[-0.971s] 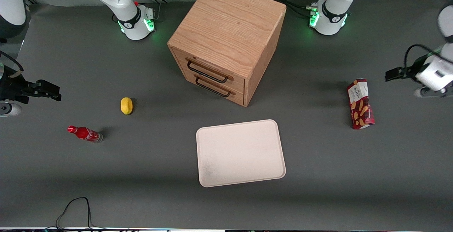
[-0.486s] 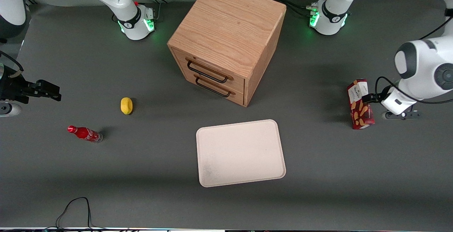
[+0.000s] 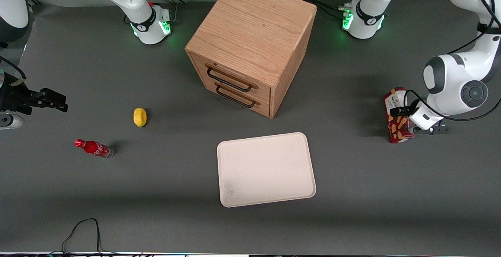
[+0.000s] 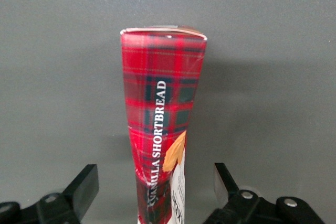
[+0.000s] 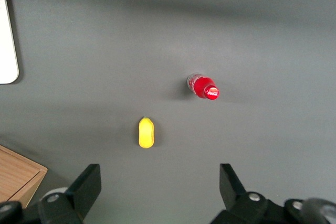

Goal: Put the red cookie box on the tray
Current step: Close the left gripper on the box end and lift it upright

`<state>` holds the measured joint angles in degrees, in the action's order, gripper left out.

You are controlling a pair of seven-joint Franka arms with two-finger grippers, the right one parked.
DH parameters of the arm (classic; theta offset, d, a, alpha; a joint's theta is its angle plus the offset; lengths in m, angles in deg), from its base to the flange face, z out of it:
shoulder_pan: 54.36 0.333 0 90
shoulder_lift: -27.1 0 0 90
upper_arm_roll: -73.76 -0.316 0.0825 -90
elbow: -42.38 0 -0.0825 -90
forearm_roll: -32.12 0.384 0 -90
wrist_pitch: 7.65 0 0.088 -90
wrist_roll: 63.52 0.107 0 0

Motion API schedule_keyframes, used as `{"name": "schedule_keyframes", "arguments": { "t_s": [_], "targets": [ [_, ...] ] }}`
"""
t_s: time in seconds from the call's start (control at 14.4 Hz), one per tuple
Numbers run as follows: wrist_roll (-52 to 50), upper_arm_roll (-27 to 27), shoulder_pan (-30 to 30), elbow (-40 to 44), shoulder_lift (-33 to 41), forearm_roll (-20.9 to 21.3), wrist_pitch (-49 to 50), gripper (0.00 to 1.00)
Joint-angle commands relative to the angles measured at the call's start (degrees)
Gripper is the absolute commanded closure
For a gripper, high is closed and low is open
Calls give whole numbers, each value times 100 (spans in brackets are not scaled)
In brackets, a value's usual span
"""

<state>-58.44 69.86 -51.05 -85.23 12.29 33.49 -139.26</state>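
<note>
Wrist view from the working arm puts the red cookie box (image 4: 163,129) straight between the two spread fingers (image 4: 79,192) of the hand (image 4: 157,198), a gap showing on either side of the carton, so the hand is released and grasping nothing. The box's long axis runs away from the hand along the line of sight, so the fingers straddle its narrow width. From the front, the red cookie box (image 3: 396,122) lies flat on the worktop (image 3: 352,210) toward the working arm's end, one end pointing at the camera, with the hand (image 3: 407,116) low at its middle. The tray (image 3: 266,169) sits well apart near the worktop's centre, bare, and slightly nearer the camera than the box. My judgement is that the carry runs sideways over open worktop; the wooden drawer cabinet (image 3: 250,45) stands farther from the camera than that path, while the lemon (image 3: 139,116) and soda bottle (image 3: 94,148) lie toward the parked arm's end, out of the way
</note>
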Motion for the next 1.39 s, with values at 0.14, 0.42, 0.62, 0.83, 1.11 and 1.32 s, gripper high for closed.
{"name": "schedule_keyframes", "arguments": {
  "t_s": [0.14,0.42,0.62,0.83,1.11,1.32],
  "targets": [
    [99,-23,-33,-62,-14,-84,-180,99],
    [91,-14,-50,-79,-13,-84,-198,100],
    [91,-14,-50,-79,-13,-84,-207,100],
    [91,-14,-59,-71,-13,-84,-198,100],
    [56,-6,-68,-36,74,-84,-58,100],
    [-15,3,-199,166,521,-75,722,100]
  ]
}}
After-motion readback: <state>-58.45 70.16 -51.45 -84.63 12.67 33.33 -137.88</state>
